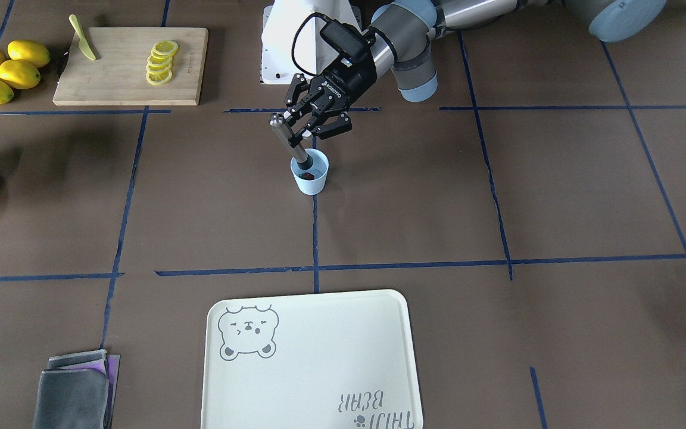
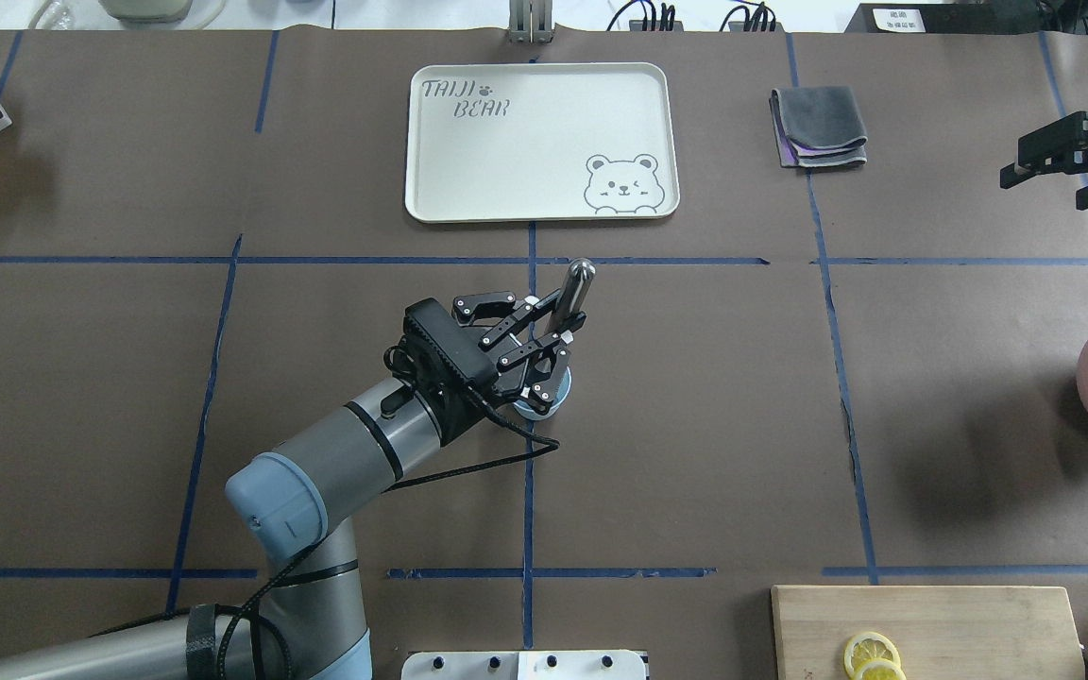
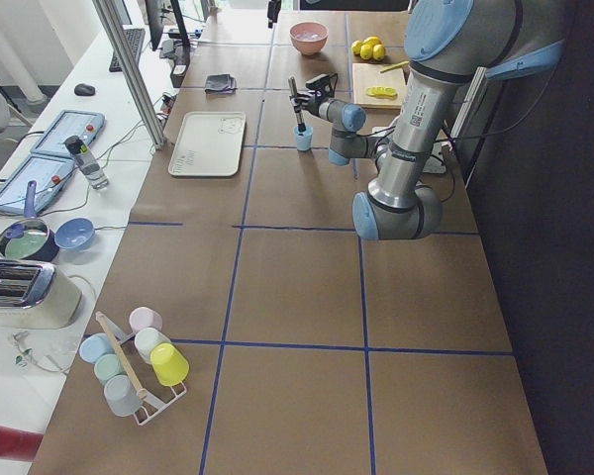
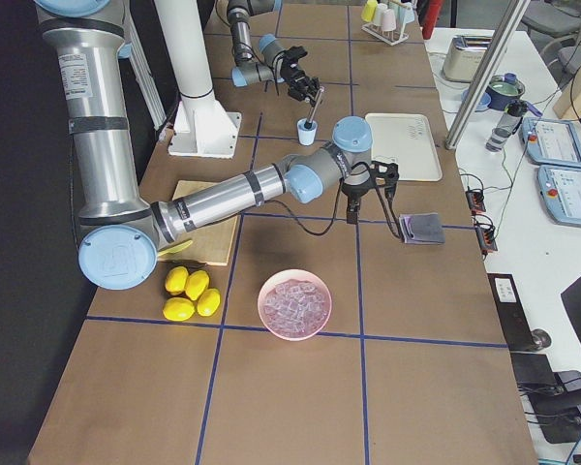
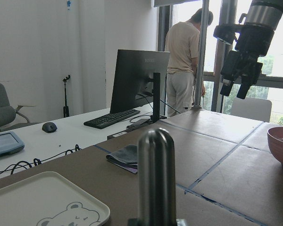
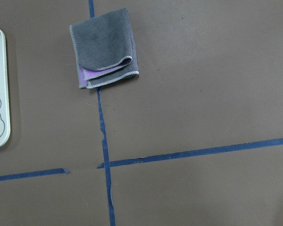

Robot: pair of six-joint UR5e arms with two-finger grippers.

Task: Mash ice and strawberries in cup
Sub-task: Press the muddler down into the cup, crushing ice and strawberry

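Nearest your front camera sits the pale tray [image 1: 319, 369], lying on the brown desk [image 1: 527, 196] and well apart from the work. Next in size, the pink bowl [image 4: 295, 336] at the robot's right end of the desk holds the ice [image 4: 293, 298]. The right gripper [image 2: 1049, 187] hangs near the folded cloth [image 2: 818, 127], jaws spread wide with nothing between them. Your left gripper [image 1: 310, 128] is the busy one: its jaws are pinched on the shaft of the metal masher [image 1: 286, 138], which leans rather than standing upright. The masher's lower end sits inside the small blue cup [image 1: 312, 182], which stands upright at the desk's middle with nothing steadying it. Down in the cup you can make out the dark red strawberry [image 1: 306, 175]; whether ice lies beside it is too small to tell, as is whether the masher's tip touches the berry. By the look of it you are in the mashing step itself. The next press should go down along the cup's axis, so bring the masher closer to upright first. A slanted push on an unheld cup could tip or slide it.
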